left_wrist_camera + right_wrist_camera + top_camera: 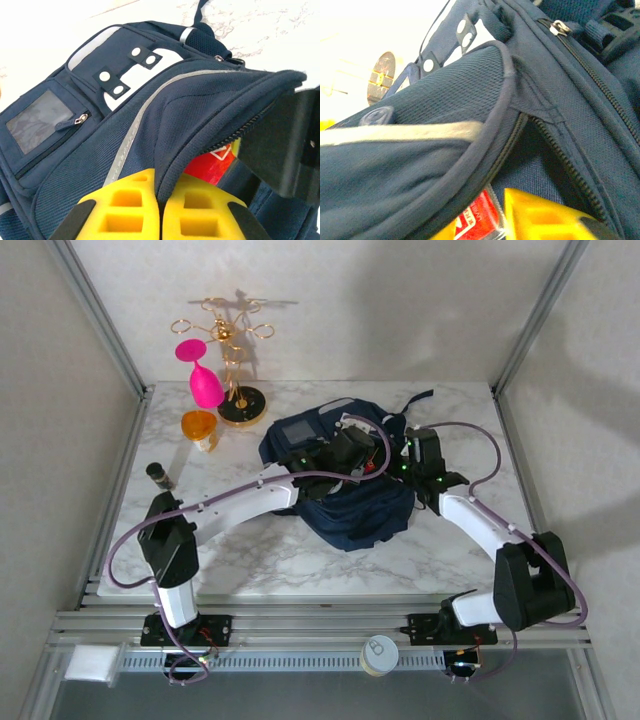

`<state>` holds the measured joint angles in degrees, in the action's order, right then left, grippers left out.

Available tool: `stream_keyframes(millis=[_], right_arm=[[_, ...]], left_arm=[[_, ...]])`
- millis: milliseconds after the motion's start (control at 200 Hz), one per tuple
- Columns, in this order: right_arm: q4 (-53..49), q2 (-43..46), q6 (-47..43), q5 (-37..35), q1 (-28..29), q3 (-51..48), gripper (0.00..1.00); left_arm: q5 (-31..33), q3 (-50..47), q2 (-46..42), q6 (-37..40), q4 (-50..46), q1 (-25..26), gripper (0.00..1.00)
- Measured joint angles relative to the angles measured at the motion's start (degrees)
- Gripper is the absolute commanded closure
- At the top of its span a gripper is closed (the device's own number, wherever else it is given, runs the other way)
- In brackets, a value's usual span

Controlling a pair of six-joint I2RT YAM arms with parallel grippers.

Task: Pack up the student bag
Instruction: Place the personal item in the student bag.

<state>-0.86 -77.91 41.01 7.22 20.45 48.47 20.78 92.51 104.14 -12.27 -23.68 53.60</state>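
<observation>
A pink glass [205, 385] stood left of the bag [350, 512]; your left gripper [161, 210] pinched the flap [215, 100]; right gripper was partly open.

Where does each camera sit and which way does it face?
Top external: above and behind, looking down at the table; both arms reach the bag.
Left wrist: on the left arm, facing the bag's front; left gripper pinches its flap.
Right wrist: on the right arm, facing the zip; yellow finger shows.
Wrist views share the red item inside.
</observation>
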Motion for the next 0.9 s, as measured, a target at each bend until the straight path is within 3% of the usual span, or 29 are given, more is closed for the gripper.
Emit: stream_keyframes(millis=[150, 380, 541, 901], right_arm=[[-4.90, 8.09, -2.80, -1.46, -0.68, -3.52, 0.58], [-6.95, 15.15, -2.97, 3.32, 0.26, -6.86, 0.83], [-2.29, 9.07, 0.11, 7.89, 2.89, -7.28, 0.91], [13.09, -5.11, 2.45, 9.14, 4.20, -7.15, 1.00]], left_arm=[[-0.15, 3.17, 2.12, -3.34, -1.57, 0.00, 1.00], [-2.12, 5.11, 3.93, -7.89, -2.14, 0.00, 1.00], [-3.58, 5.44, 4.04, -11.39, -2.40, 0.00, 1.00], [-6.51, 4.63, 3.91, -19.34, -2.49, 0.00, 1.00]])
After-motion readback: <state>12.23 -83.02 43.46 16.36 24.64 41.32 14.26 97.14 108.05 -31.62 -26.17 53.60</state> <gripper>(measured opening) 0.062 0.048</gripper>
